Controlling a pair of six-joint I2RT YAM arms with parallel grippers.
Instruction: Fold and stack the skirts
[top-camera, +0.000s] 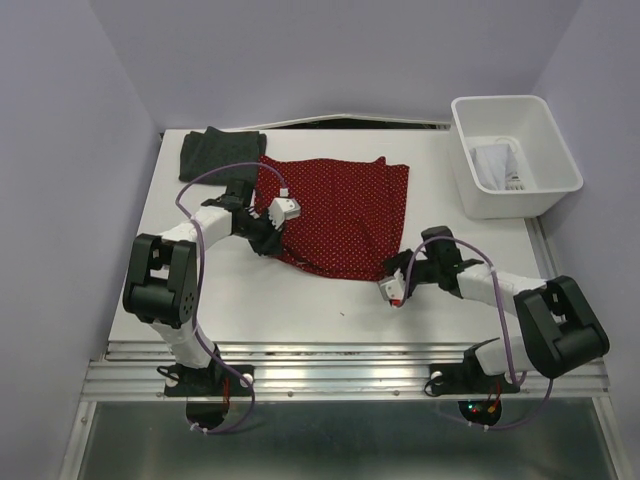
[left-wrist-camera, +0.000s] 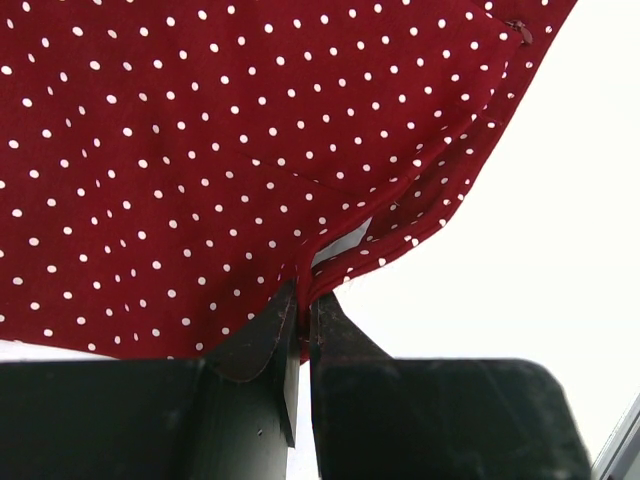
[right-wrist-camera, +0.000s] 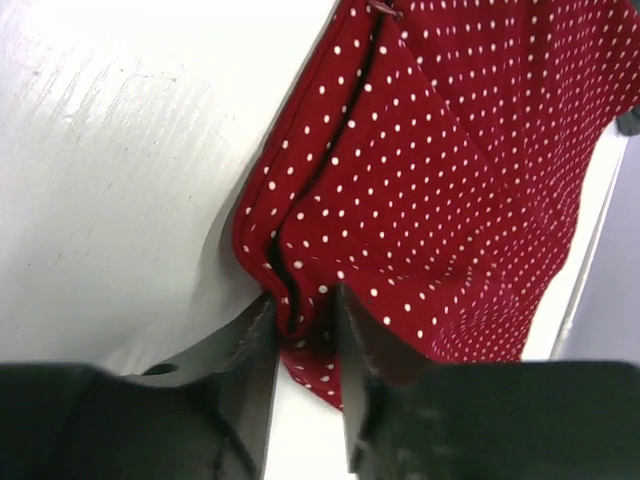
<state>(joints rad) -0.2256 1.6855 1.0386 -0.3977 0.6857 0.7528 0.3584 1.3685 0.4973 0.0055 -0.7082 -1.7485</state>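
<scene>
Top external view: the red skirt (top-camera: 345, 210) lies spread flat in the middle of the table (top-camera: 300, 300). At its left edge the left gripper (left-wrist-camera: 303, 300) is pinched tight on the hem. At the near right corner the right gripper (right-wrist-camera: 304, 300) has its fingers narrowly apart, a bunched fold of red cloth filling the gap. The dark skirt (top-camera: 220, 152) lies folded at the far left corner. The white skirt (top-camera: 495, 165) sits in the bin (top-camera: 515, 203) at the far right.
</scene>
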